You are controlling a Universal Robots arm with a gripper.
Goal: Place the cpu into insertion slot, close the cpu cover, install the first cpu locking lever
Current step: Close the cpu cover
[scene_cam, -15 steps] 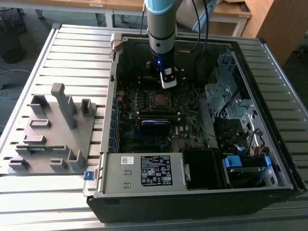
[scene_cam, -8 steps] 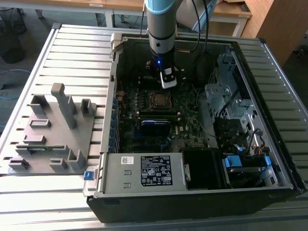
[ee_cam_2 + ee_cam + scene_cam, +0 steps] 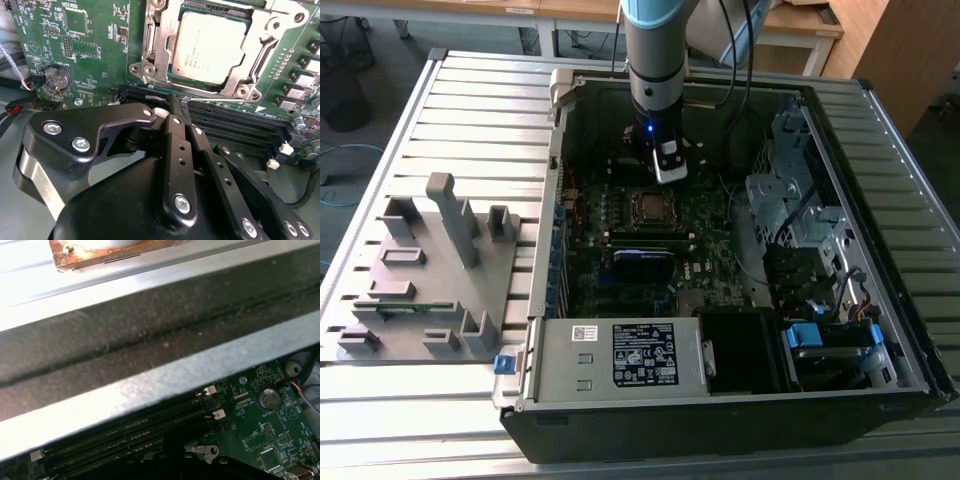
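Closed gripper (image 3: 183, 103) hovers over the memory slots (image 3: 240, 120), near the cpu (image 3: 210, 47) (framed by the cpu cover (image 3: 155, 50)).

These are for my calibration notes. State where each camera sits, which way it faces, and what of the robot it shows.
Exterior view: off the arm and high up, looking down into the open computer case on a slatted table; shows the arm and tool.
Second wrist view: on the arm, looking along the tool's black linkage at the cpu.
First wrist view: on the arm, facing the case wall and motherboard; a dark edge shape may be the tool.
Shared: both wrist views show the memory slots and coin battery.
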